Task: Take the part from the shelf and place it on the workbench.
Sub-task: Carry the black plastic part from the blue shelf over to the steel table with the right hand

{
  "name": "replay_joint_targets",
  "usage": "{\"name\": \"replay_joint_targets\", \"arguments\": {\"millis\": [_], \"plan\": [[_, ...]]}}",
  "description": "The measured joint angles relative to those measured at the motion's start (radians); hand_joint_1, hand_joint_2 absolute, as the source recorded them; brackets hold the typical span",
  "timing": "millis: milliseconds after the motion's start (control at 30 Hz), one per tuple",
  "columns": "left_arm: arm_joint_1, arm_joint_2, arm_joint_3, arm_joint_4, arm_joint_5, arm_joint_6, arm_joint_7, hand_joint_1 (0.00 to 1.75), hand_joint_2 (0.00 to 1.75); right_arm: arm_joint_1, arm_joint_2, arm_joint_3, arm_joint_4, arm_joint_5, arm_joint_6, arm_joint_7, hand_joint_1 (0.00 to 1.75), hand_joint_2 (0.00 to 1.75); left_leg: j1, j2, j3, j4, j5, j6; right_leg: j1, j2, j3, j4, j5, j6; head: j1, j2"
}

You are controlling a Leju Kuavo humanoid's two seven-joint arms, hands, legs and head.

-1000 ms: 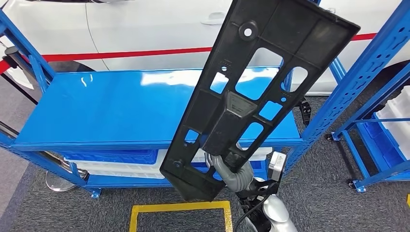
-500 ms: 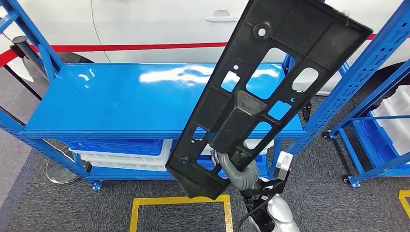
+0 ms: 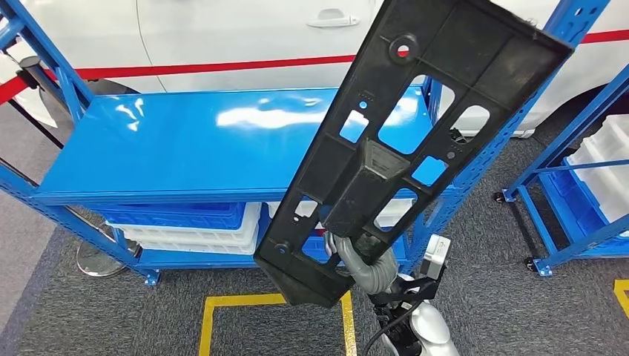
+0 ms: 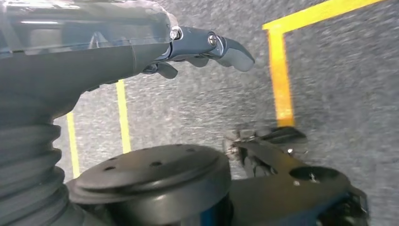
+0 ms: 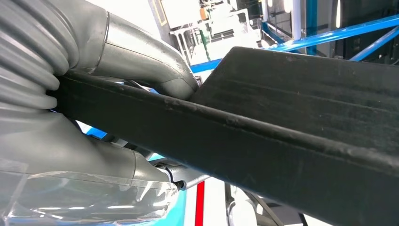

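Right hand [image 3: 363, 259] gripped long black perforated plastic panel [image 3: 415, 141], carry step; next, lowering onto blue metal workbench [image 3: 185, 148] at ten o'clock.

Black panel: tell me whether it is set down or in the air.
In the air. The right hand grips the black panel near its lower end, tilted over the blue bench, not resting on it.

We record a white car [image 3: 237, 33] and a red barrier belt behind the racking. Blue and white bins [image 3: 185, 226] sit low. Yellow floor tape [image 3: 245, 308] marks grey carpet [image 3: 512, 297].
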Motion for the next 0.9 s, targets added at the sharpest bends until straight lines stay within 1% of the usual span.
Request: {"name": "replay_joint_targets", "arguments": {"millis": [33, 67, 100, 133, 167, 233, 267, 333, 433, 500, 533, 567, 600, 633, 667, 700, 733, 800, 833, 867, 900], "plan": [[0.001, 0.0, 0.0, 0.0, 0.0, 0.0, 0.0, 0.0, 1.75, 0.0, 0.001, -0.002, 0.0, 0.0, 0.001, 0.001, 1.75, 1.75, -0.002, 0.0, 0.042, -0.072, 0.021, 0.005, 0.001, 0.001, -0.003, 0.001, 0.004, 0.004, 0.0, 0.0], [0.001, 0.0, 0.0, 0.0, -0.001, 0.001, 0.001, 0.0, 1.75, -0.001, 0.003, -0.004, 0.0, 0.0, 0.002, 0.003, 1.75, 1.75, -0.004, -0.001, 0.073, -0.129, 0.034, 0.01, 0.002, 0.001, -0.007, 0.001, 0.009, 0.009, 0.0, 0.0], [0.001, 0.0, 0.0, 0.0, -0.002, 0.001, 0.001, 0.0, 1.75, -0.001, 0.004, -0.005, -0.001, 0.0, 0.003, 0.005, 1.75, 1.75, -0.007, -0.001, 0.087, -0.162, 0.038, 0.016, 0.002, 0.0, -0.01, 0.001, 0.014, 0.015, 0.0, 0.0], [0.001, 0.0, 0.0, 0.0, -0.002, 0.001, 0.001, 0.0, 1.75, -0.001, 0.005, -0.005, -0.001, 0.0, 0.004, 0.006, 1.75, 1.75, -0.01, -0.002, 0.087, -0.173, 0.037, 0.021, 0.001, -0.001, -0.013, 0.0, 0.019, 0.022, 0.001, 0.0], [0.001, 0.0, 0.0, 0.0, -0.003, 0.001, 0.001, 0.0, 1.75, -0.001, 0.006, -0.006, -0.001, 0.001, 0.005, 0.008, 1.75, 1.75, -0.011, -0.003, 0.084, -0.177, 0.042, 0.028, 0.001, -0.001, -0.014, -0.002, 0.025, 0.029, 0.001, 0.0], [0.003, 0.0, 0.0, 0.0, -0.003, 0.001, 0.001, 0.0, 1.75, -0.001, 0.007, -0.006, -0.001, 0.001, 0.006, 0.009, 1.75, 1.75, -0.007, -0.001, 0.083, -0.186, 0.059, 0.04, -0.001, -0.001, -0.017, 0.0, 0.023, 0.04, 0.001, 0.0], [0.003, 0.0, 0.0, 0.0, -0.003, 0.001, 0.001, 0.0, 1.75, -0.001, 0.007, -0.007, -0.001, 0.001, 0.007, 0.009, 1.75, 1.75, -0.004, 0.001, 0.083, -0.192, 0.066, 0.044, -0.001, 0.0, -0.019, 0.004, 0.018, 0.043, 0.001, 0.0], [0.003, 0.0, 0.0, 0.0, -0.003, 0.001, 0.001, 0.0, 1.75, -0.001, 0.007, -0.008, -0.001, 0.001, 0.007, 0.009, 1.75, 1.75, -0.003, 0.002, 0.084, -0.194, 0.07, 0.045, -0.002, 0.001, -0.022, 0.009, 0.01, 0.044, 0.001, 0.0], [0.003, -0.001, 0.0, 0.0, -0.003, 0.001, 0.001, 0.0, 1.75, -0.002, 0.007, -0.008, -0.001, 0.001, 0.007, 0.009, 1.75, 1.75, -0.003, 0.002, 0.083, -0.194, 0.07, 0.046, -0.001, 0.001, -0.023, 0.011, 0.007, 0.044, 0.001, 0.0], [0.002, -0.001, -0.001, 0.0, -0.003, 0.001, 0.001, 0.0, 1.75, -0.002, 0.007, -0.009, -0.001, 0.001, 0.007, 0.009, 1.75, 1.75, -0.003, 0.002, 0.078, -0.194, 0.073, 0.051, -0.001, 0.001, -0.034, 0.037, -0.018, 0.045, 0.002, 0.0], [0.002, -0.001, -0.001, 0.0, -0.003, 0.001, 0.001, 0.0, 1.75, -0.002, 0.007, -0.009, -0.001, 0.001, 0.008, 0.009, 1.75, 1.75, -0.004, 0.003, 0.072, -0.193, 0.077, 0.054, -0.001, 0.002, -0.05, 0.078, -0.048, 0.047, 0.002, 0.0], [0.002, -0.002, -0.001, 0.0, -0.003, 0.001, 0.001, 0.0, 1.75, -0.001, 0.006, -0.01, -0.001, 0.0, 0.009, 0.009, 1.75, 1.75, -0.004, 0.004, 0.066, -0.192, 0.081, 0.056, -0.001, 0.002, -0.07, 0.132, -0.083, 0.048, 0.002, 0.0], [0.002, -0.002, -0.001, 0.0, -0.004, 0.0, 0.002, 0.0, 1.75, -0.001, 0.006, -0.013, -0.001, -0.002, 0.014, 0.009, 1.75, 1.75, -0.005, 0.004, 0.052, -0.185, 0.087, 0.056, -0.001, 0.002, -0.046, 0.127, -0.086, 0.049, 0.002, 0.0], [0.002, -0.002, -0.001, 0.0, -0.004, 0.0, 0.003, 0.0, 1.75, -0.002, 0.006, -0.016, -0.001, -0.005, 0.019, 0.009, 1.75, 1.75, -0.006, 0.005, 0.036, -0.176, 0.092, 0.052, -0.001, 0.002, -0.017, 0.109, -0.09, 0.047, 0.002, 0.0], [0.001, -0.002, -0.001, 0.0, -0.005, 0.0, 0.004, 0.0, 1.75, -0.003, 0.007, -0.018, -0.002, -0.008, 0.024, 0.008, 1.75, 1.75, -0.008, 0.005, 0.023, -0.166, 0.096, 0.048, 0.0, 0.002, 0.018, 0.066, -0.075, 0.043, 0.002, 0.0], [0.001, -0.002, -0.002, 0.0, -0.006, -0.001, 0.005, 0.0, 1.75, -0.004, 0.007, -0.02, -0.002, -0.01, 0.028, 0.008, 1.75, 1.75, -0.009, 0.004, 0.01, -0.156, 0.1, 0.041, 0.002, 0.003, 0.058, 0.009, -0.053, 0.037, 0.002, 0.0], [0.0, -0.002, -0.002, 0.0, -0.006, -0.001, 0.006, 0.0, 1.75, -0.004, 0.007, -0.021, -0.002, -0.01, 0.028, 0.008, 1.75, 1.75, -0.011, 0.004, 0.006, -0.154, 0.102, 0.035, 0.004, 0.003, 0.057, 0.003, -0.053, 0.031, 0.001, 0.0], [0.0, -0.002, -0.002, 0.0, -0.006, -0.001, 0.006, 0.0, 1.75, -0.004, 0.008, -0.021, -0.003, -0.011, 0.028, 0.007, 1.75, 1.75, -0.009, 0.004, 0.002, -0.152, 0.105, 0.025, 0.005, 0.003, 0.051, 0.0, -0.043, 0.018, 0.002, 0.0], [0.0, -0.002, -0.002, 0.0, -0.006, -0.001, 0.006, 0.0, 1.75, -0.004, 0.009, -0.021, -0.003, -0.011, 0.029, 0.007, 1.75, 1.75, -0.008, 0.003, -0.003, -0.143, 0.096, 0.019, 0.004, 0.002, 0.049, -0.003, -0.037, 0.011, 0.001, 0.0], [0.0, -0.002, -0.002, 0.0, -0.006, -0.001, 0.006, 0.0, 1.75, -0.005, 0.01, -0.021, -0.004, -0.011, 0.029, 0.007, 1.75, 1.75, -0.006, 0.002, -0.013, -0.118, 0.074, 0.013, 0.002, 0.001, 0.045, -0.006, -0.032, 0.004, 0.0, 0.0], [0.0, -0.002, -0.002, 0.0, -0.006, -0.001, 0.006, 0.0, 1.75, -0.005, 0.012, -0.021, -0.004, -0.012, 0.03, 0.008, 1.75, 1.75, -0.004, 0.001, -0.03, -0.074, 0.04, 0.008, 0.0, 0.0, 0.041, -0.007, -0.026, -0.001, -0.001, 0.0]]}}
